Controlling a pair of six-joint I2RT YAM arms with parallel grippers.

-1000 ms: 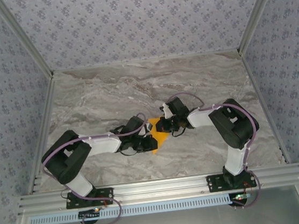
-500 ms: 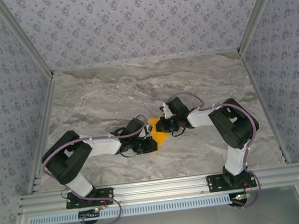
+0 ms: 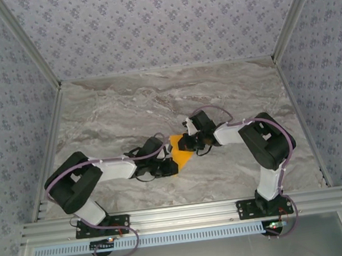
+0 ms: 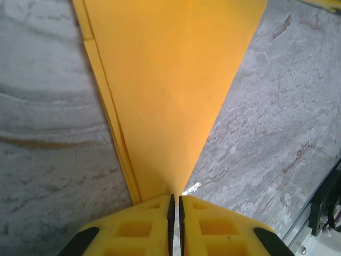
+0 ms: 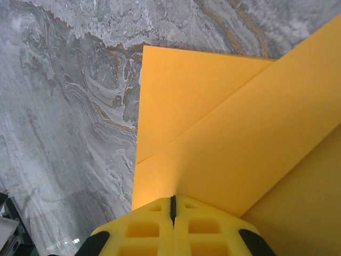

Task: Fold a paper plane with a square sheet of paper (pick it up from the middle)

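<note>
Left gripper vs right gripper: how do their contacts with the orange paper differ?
Left gripper sits slightly open at the orange paper's narrow pointed tip; right gripper sits at a wide, layered part. Left jaws show a thin slit; right jaws are flush shut, and whether they pinch a layer is unclear. Both are yellow-tipped and reach the paper from opposite sides.

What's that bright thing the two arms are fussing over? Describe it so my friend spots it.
Look at the grey marble table, midway between the left gripper and the right gripper. There is the folded paper: a pointed, layered wedge, the one bright orange thing on grey stone.
</note>
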